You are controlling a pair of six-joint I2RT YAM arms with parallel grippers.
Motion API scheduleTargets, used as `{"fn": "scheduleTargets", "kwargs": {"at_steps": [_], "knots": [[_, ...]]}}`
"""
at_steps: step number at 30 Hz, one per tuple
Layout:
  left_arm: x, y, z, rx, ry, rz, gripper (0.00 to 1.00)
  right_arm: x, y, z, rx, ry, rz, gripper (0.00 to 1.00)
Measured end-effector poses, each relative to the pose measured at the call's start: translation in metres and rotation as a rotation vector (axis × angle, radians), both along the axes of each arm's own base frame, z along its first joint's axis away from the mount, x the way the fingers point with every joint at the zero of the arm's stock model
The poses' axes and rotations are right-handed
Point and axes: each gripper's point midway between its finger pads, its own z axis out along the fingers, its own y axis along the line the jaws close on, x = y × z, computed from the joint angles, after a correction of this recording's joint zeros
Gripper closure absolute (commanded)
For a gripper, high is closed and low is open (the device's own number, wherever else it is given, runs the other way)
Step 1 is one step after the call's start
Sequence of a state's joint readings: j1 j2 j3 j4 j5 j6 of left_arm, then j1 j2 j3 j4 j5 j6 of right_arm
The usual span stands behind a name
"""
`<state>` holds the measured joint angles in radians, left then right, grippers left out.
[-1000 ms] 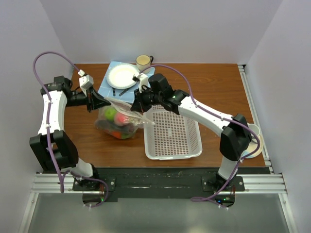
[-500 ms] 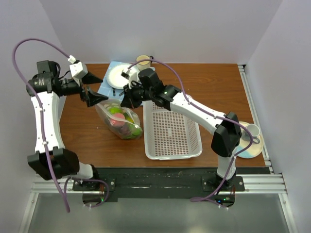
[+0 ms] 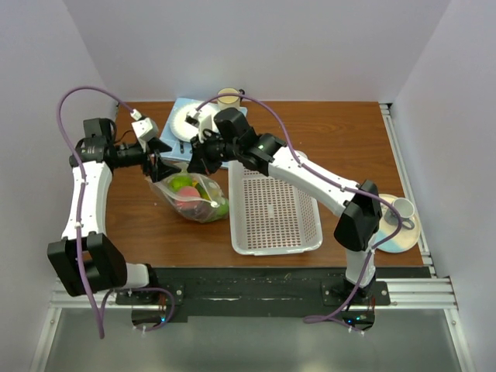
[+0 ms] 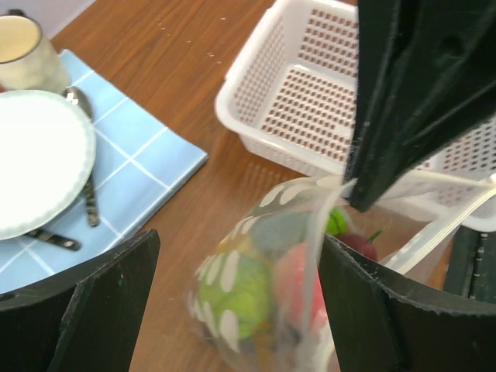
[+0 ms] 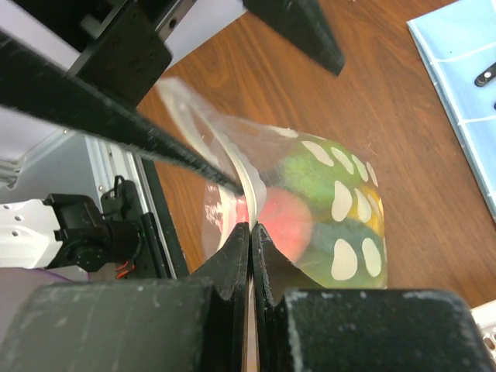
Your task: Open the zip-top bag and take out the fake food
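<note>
The zip-top bag (image 3: 194, 198), clear with white dots, lies on the wooden table left of the basket. Through it the fake food shows: a green piece (image 4: 242, 288), a red one (image 4: 298, 283) and a dark maroon one (image 4: 358, 244). My right gripper (image 5: 250, 229) is shut on the bag's white zip rim (image 5: 246, 182) and holds it up; in the top view it is at the bag's back edge (image 3: 195, 163). My left gripper (image 4: 236, 306) is open wide, one finger on each side of the bag's upper part, apart from the plastic; from above it sits at the bag's left back corner (image 3: 160, 160).
A white perforated basket (image 3: 275, 209) stands right of the bag. Behind the bag lies a blue checked cloth (image 4: 147, 155) with a white plate (image 4: 35, 159), a spoon (image 4: 85, 194) and a cup (image 3: 229, 97). Another cup on a saucer (image 3: 399, 221) sits at the far right edge.
My left gripper let go of the bag's rim, opened, swung up and away, then came back beside the bag. My right gripper kept its hold and carried the rim left and back.
</note>
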<state>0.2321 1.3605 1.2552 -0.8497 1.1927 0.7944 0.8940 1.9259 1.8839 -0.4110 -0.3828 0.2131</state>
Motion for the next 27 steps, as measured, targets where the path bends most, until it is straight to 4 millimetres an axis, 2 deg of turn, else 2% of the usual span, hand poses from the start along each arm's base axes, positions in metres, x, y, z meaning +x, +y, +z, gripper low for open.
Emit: {"fn": "scheduleTargets", "kwargs": {"at_steps": [1, 3, 4, 5, 8, 14, 16, 17, 20, 24, 26, 27], "knots": [[0.003, 0.002, 0.0, 0.007, -0.013, 0.012, 0.13, -0.001, 0.0, 0.0, -0.003, 0.0, 0.002, 1.0], [0.009, 0.004, 0.003, 0.02, -0.052, 0.033, 0.21, -0.002, 0.0, -0.002, -0.009, 0.002, 0.006, 1.0], [0.01, 0.004, 0.006, 0.021, -0.068, 0.04, 0.3, -0.003, 0.0, -0.003, -0.013, 0.003, 0.007, 1.0], [0.011, 0.004, 0.008, 0.023, -0.081, 0.04, 0.47, -0.004, 0.0, -0.003, -0.014, 0.004, 0.009, 1.0], [0.011, -0.003, 0.012, 0.019, -0.101, 0.017, 0.69, -0.005, 0.0, -0.002, -0.016, 0.002, 0.01, 1.0], [0.008, -0.014, -0.009, 0.027, -0.025, -0.068, 0.69, -0.001, 0.004, 0.005, -0.014, -0.006, 0.007, 1.0], [0.007, -0.013, -0.021, 0.036, 0.018, -0.091, 0.77, 0.002, 0.007, 0.006, -0.01, -0.011, 0.006, 1.0], [0.005, -0.013, -0.027, 0.037, 0.042, -0.103, 0.85, 0.004, 0.009, 0.006, -0.01, -0.013, 0.004, 1.0], [0.0, -0.013, -0.04, 0.04, 0.103, -0.125, 1.0, 0.01, 0.012, 0.006, -0.015, -0.018, -0.009, 1.0], [0.005, -0.008, -0.039, 0.062, 0.111, -0.112, 1.0, 0.015, 0.015, 0.005, -0.026, -0.025, -0.018, 1.0], [0.015, -0.002, -0.032, 0.069, 0.096, -0.07, 1.0, 0.022, 0.016, 0.01, -0.027, -0.049, -0.044, 0.89], [0.021, 0.003, -0.028, 0.07, 0.092, -0.034, 1.0, 0.027, 0.016, 0.011, -0.026, -0.059, -0.058, 0.74]]}}
